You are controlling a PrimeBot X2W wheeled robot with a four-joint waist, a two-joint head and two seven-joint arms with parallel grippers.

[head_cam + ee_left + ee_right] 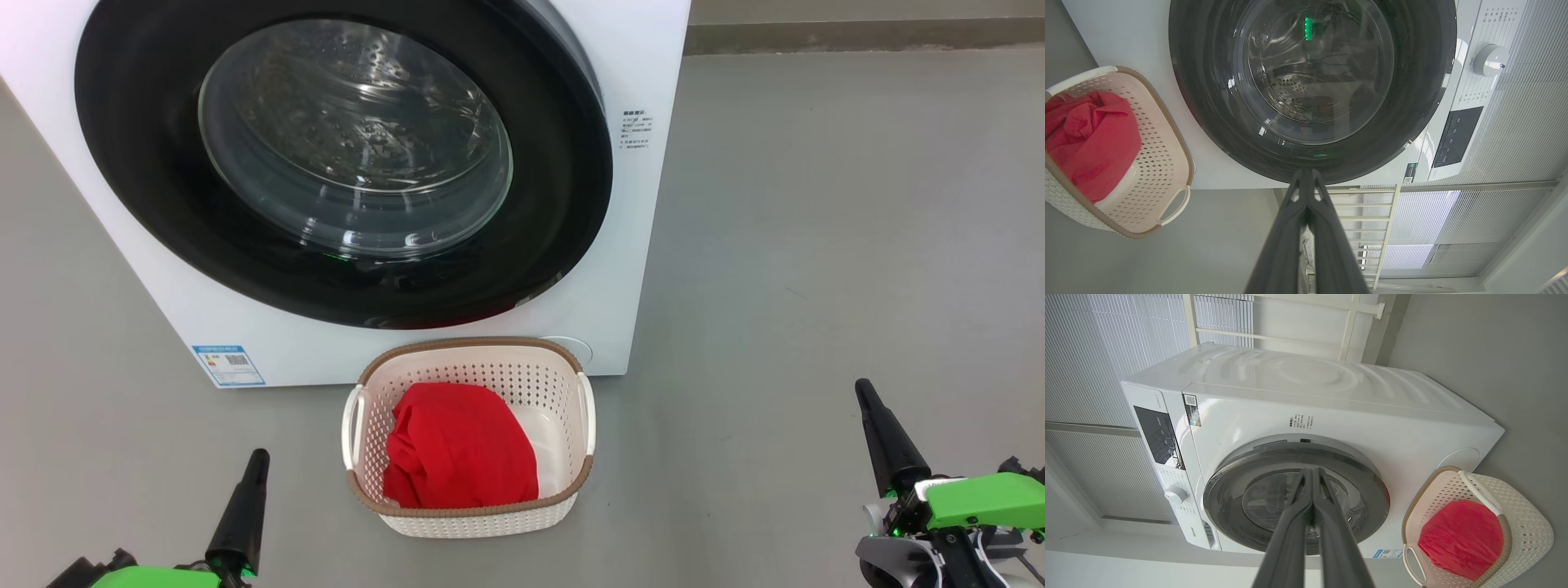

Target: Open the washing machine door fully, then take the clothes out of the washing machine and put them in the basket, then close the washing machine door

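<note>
One basket (482, 523), long axis left-right along washing machine (645, 269) front, clothes (457, 449) inside.

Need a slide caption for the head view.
Washing machine door shut, red clothes in the basket, left gripper and right gripper shut, empty.

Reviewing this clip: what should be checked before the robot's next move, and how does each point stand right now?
1. Door closed: ok. The washing machine door sits shut against the washing machine.
2. Door latched: cannot tell.
3. Drum emptied: ok as far as the glass shows; no red fabric in the drum.
4. Clothes moved: ok. The clothes lie inside the basket, with nothing hanging over its rim.
5. Hands free: ok. The left gripper and right gripper are shut, hold nothing, and are apart from the door and basket.
</note>
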